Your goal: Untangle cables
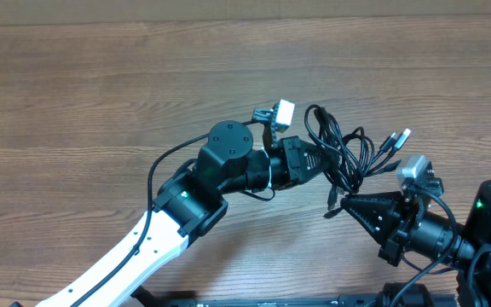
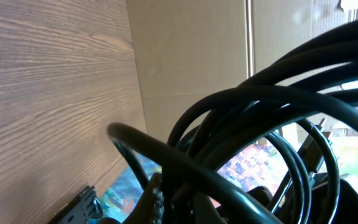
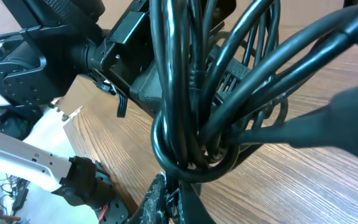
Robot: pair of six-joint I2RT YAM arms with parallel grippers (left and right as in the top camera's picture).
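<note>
l gripper (image 1: 315,160) and r gripper (image 1: 341,205) both clamped on the cables (image 1: 348,152), bunch held over the table (image 1: 101,102) right side about midway front to back; pulling apart w/ loops wound together could cinch the knot or slip a strand.

Wood-grain table (image 1: 92,77), plain beige cardboard panel (image 2: 191,50) meeting its edge, blurred colourful patch (image 2: 253,163) beyond.

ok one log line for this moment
left gripper: shut on cables | right gripper: shut on cables | cables: one tangled bunch between both grippers
</note>
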